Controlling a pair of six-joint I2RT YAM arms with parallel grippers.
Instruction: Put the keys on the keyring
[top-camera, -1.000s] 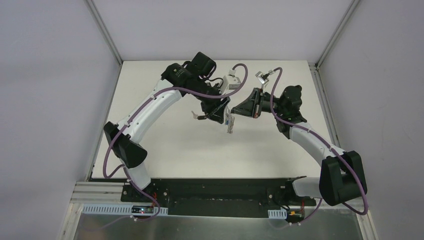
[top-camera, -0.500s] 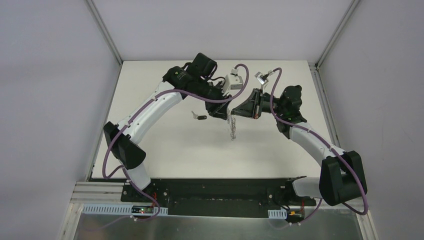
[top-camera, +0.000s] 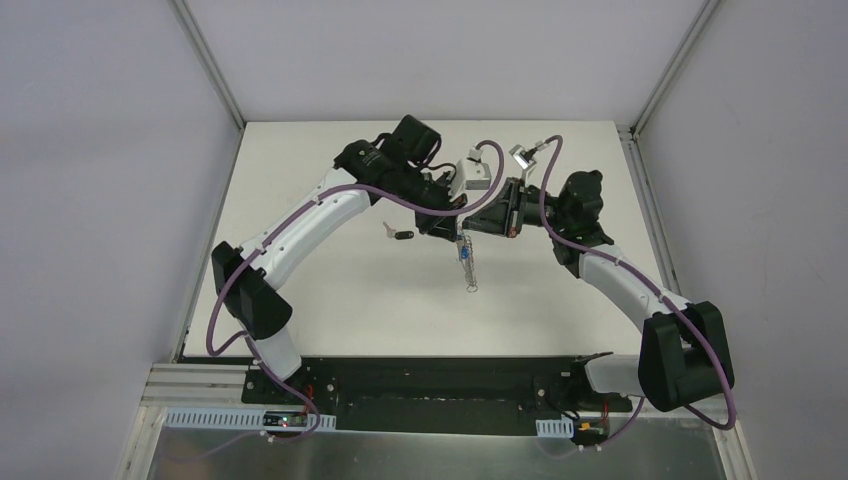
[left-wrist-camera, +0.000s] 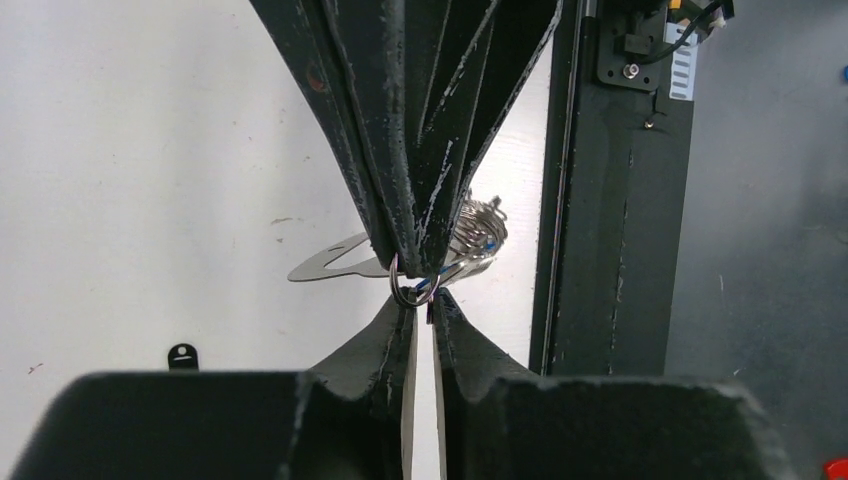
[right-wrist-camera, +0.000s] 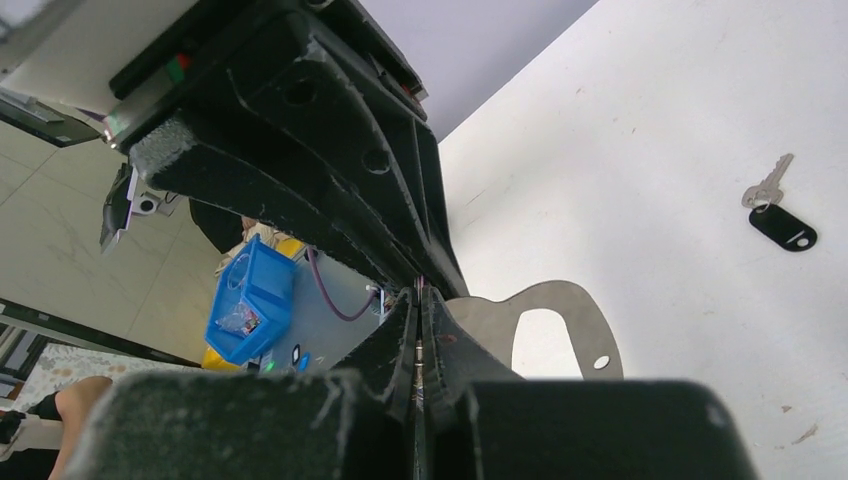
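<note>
While the right arm's fingers (right-wrist-camera: 395, 345) are pressing fully closed on the flat plate of the keyring (right-wrist-camera: 588, 325), the left arm's fingers (left-wrist-camera: 385, 345) are meeting them tip to tip above the middle of the desk (top-camera: 330, 290). Only a thin slit is showing between the left pair, whose tips are sitting at a small ring (left-wrist-camera: 412, 303); whether they are gripping it I cannot tell.

From above, the keyring is hanging from that meeting point toward 6 o'clock, its clips (top-camera: 472, 280) trailing down and the blue-tagged key (top-camera: 465, 252) showing near their top. The black-headed key (top-camera: 403, 236) is lying on the desk at 9 o'clock from the fingertips, apart from both arms.

Each arm's fingers are filling the upper half of the other's wrist view, hiding most of the keyring. A black rail (left-wrist-camera: 600, 200) is running along the desk edge at 3 o'clock in the left wrist view, and a blue bin (right-wrist-camera: 248, 300) is standing off the desk at 9 o'clock in the right one.
</note>
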